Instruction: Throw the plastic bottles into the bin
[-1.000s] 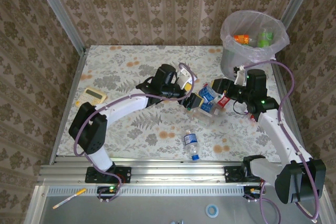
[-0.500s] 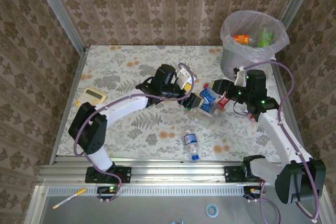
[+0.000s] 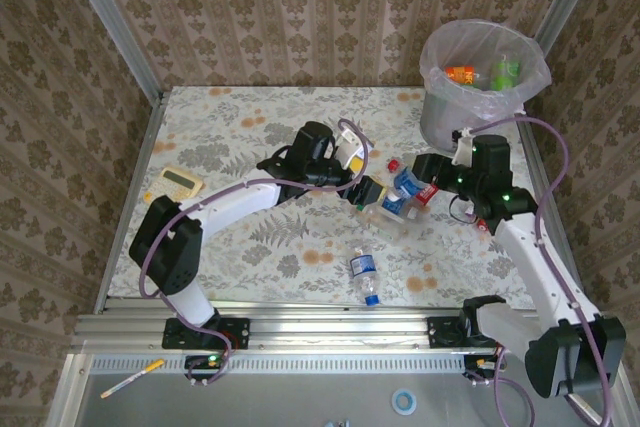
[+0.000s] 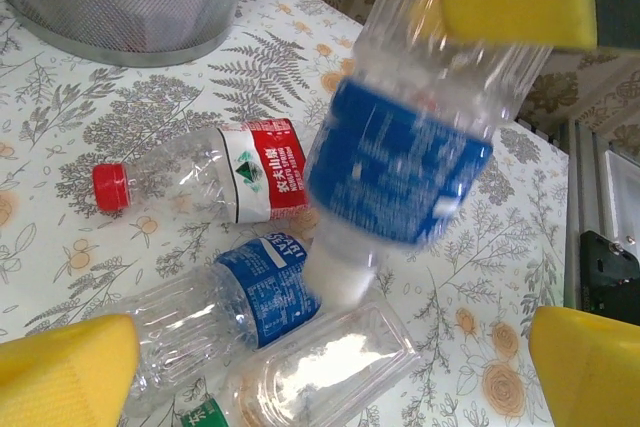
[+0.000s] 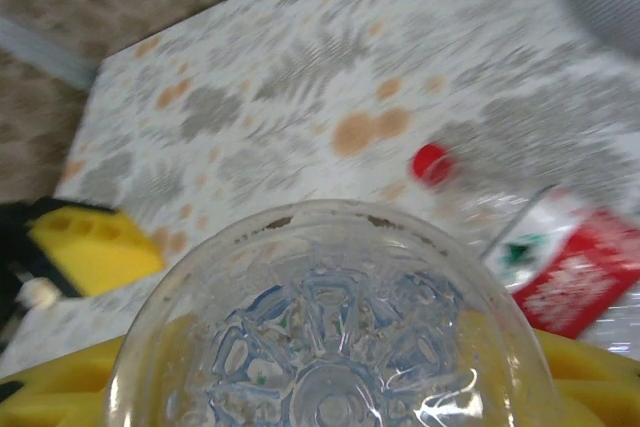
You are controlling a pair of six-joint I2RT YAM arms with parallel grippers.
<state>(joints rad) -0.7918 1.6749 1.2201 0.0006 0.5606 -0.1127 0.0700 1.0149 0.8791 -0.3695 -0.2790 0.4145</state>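
Right jaws clamp a clear blue-labelled plastic bottle [image 3: 406, 185], left jaws gape; best carry it squarely over the round grey bin [image 3: 446, 117].

A robot lab cell: aluminium frame rails [image 3: 340, 328] and wallpaper-print panels [image 3: 300, 17].
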